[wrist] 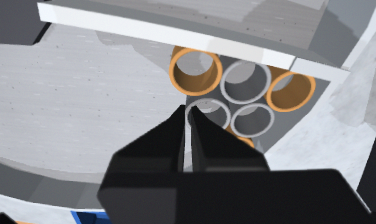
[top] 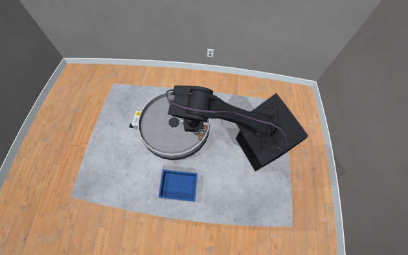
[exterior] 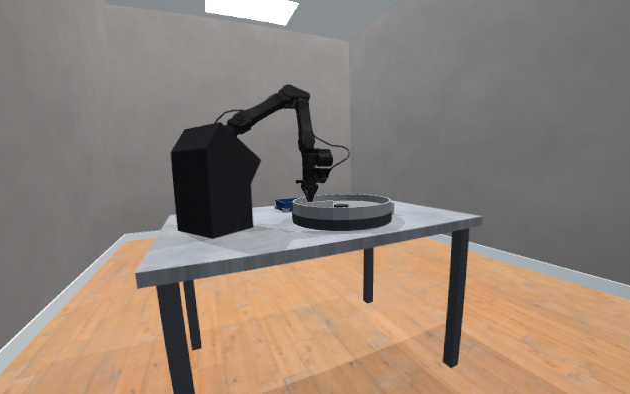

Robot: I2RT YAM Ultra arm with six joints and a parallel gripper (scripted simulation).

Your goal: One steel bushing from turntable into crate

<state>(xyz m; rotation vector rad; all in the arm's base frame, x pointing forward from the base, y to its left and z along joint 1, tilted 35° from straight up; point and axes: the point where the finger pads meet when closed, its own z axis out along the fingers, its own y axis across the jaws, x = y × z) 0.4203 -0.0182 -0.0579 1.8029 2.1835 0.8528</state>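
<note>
Pincer [wrist: 190,116] of mine is clamped on the thin wall of a grey steel ring bushing [wrist: 208,114] — on the round grey turntable [top: 158,142], well apart from the blue crate [top: 178,175].

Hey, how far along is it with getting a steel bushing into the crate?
Done: the pincer is at the bushing cluster on the turntable. In hand: it is shut, apparently pinching the wall of one steel bushing. Left: lifting and carrying it to the blue crate, which looks empty.

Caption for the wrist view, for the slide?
Pincer shut on the wall of one steel bushing in a cluster of steel and orange bushings by the turntable rim.
</note>
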